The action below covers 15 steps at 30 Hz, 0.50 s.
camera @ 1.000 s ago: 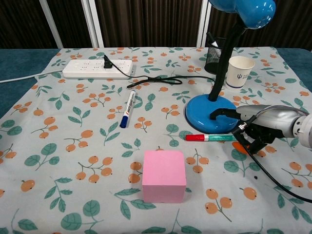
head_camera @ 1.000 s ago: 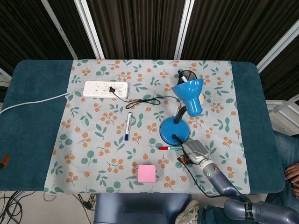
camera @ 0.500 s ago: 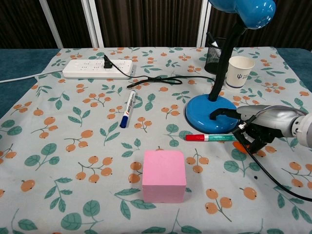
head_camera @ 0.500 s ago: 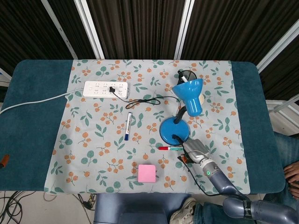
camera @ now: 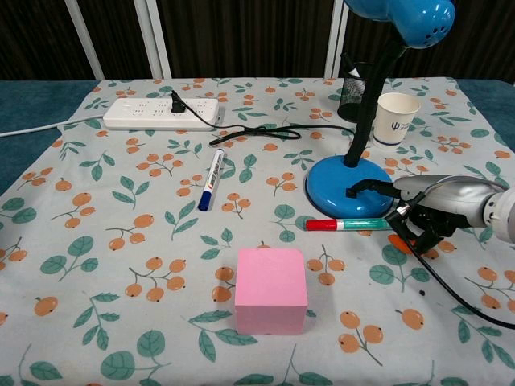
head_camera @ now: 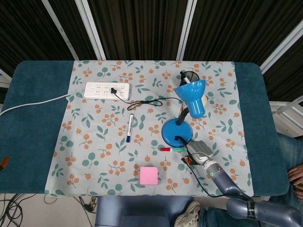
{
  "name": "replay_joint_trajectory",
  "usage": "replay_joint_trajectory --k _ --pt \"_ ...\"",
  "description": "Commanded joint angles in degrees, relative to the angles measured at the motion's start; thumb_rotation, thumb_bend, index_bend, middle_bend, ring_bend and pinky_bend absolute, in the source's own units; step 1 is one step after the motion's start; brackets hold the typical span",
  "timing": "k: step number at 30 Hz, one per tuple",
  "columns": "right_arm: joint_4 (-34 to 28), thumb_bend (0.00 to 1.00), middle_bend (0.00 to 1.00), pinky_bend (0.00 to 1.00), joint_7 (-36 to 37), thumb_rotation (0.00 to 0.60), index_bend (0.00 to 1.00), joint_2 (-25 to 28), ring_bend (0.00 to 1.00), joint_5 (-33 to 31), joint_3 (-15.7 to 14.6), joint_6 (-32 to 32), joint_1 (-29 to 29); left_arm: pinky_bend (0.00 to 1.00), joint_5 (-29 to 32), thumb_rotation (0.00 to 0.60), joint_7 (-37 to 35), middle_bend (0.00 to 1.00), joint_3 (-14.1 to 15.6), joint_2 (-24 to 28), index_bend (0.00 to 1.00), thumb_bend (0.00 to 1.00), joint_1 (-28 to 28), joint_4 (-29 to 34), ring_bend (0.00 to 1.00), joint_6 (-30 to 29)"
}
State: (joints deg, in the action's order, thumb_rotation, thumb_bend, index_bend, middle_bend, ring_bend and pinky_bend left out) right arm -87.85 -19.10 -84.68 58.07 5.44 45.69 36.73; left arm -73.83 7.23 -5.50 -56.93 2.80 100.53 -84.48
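A marker with a red cap and green barrel [camera: 346, 225] lies on the floral cloth in front of the blue lamp's base [camera: 346, 186]. My right hand [camera: 438, 211] sits at the marker's green end with a finger reaching past it over the lamp's base. From above, the same right hand [head_camera: 199, 152] shows just below the lamp base [head_camera: 176, 131], with the marker [head_camera: 171, 149] pointing left from it. My left hand appears in neither view.
A pink block [camera: 271, 288] stands near the front. A blue marker [camera: 211, 178] lies mid-table, a white power strip [camera: 161, 113] at the back left with a black cord. A paper cup [camera: 396, 119] and black mesh holder [camera: 350, 92] stand behind the lamp.
The right hand has shifted slightly along the marker's green end, and that end of the marker has moved a little toward the lamp base. Nothing else moved.
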Motion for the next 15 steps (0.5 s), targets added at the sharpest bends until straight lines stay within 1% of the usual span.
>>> replay_joint_trajectory --k 1,4,6,7,9,13,14,15 --pt "-2.11 0.55 0.74 1.0 0.89 0.6 0.04 1.36 0.85 0.6 1.08 2.97 -0.79 0.09 -0.03 0.6 -0.09 0.04 0.0 0.04 0.04 0.28 -0.02 0.0 0.0 -0.01" --pt "-5.38 0.55 0.62 1.0 2.19 0.6 0.04 3.18 0.73 2.72 2.0 7.75 -2.57 0.09 -0.14 0.6 -0.2 0.04 0.02 0.1 0.04 0.28 -0.09 0.03 0.0 -0.14" --pt "-7.4 0.52 0.51 1.0 2.67 0.6 0.04 4.67 0.6 4.03 2.3 10.8 -3.89 0.09 -0.15 0.6 -0.2 0.04 0.03 0.12 0.04 0.28 -0.11 0.05 0.0 -0.16" --pt "-8.1 0.5 0.47 1.0 2.63 0.6 0.03 5.26 0.55 4.45 2.21 11.62 -4.3 0.09 -0.14 0.6 -0.2 0.04 0.03 0.12 0.04 0.28 -0.11 0.06 0.0 -0.16" --pt "-11.72 0.44 0.37 1.0 1.69 0.6 0.03 8.81 0.43 5.82 0.96 13.77 -5.96 0.09 -0.1 0.6 -0.12 0.04 0.04 0.12 0.04 0.28 -0.1 0.09 0.0 -0.11" --pt "-17.45 0.37 0.27 1.0 -0.69 0.6 0.02 15.8 0.3 6.02 -1.33 13.93 -7.37 0.09 0.03 0.6 0.28 0.04 0.03 -0.01 0.04 0.28 0.01 0.1 0.0 0.03" --pt "-18.13 0.36 0.24 1.0 -1.16 0.6 0.02 16.87 0.27 6.31 -1.63 14.49 -7.73 0.09 0.03 0.6 0.38 0.04 0.05 -0.03 0.04 0.28 0.02 0.14 0.0 0.05" --pt "-18.49 0.35 0.21 0.86 -1.78 0.6 0.01 17.8 0.23 6.82 -1.93 15.57 -8.28 0.09 -0.02 0.6 0.51 0.04 0.08 -0.07 0.04 0.28 0.04 0.19 0.0 0.04"
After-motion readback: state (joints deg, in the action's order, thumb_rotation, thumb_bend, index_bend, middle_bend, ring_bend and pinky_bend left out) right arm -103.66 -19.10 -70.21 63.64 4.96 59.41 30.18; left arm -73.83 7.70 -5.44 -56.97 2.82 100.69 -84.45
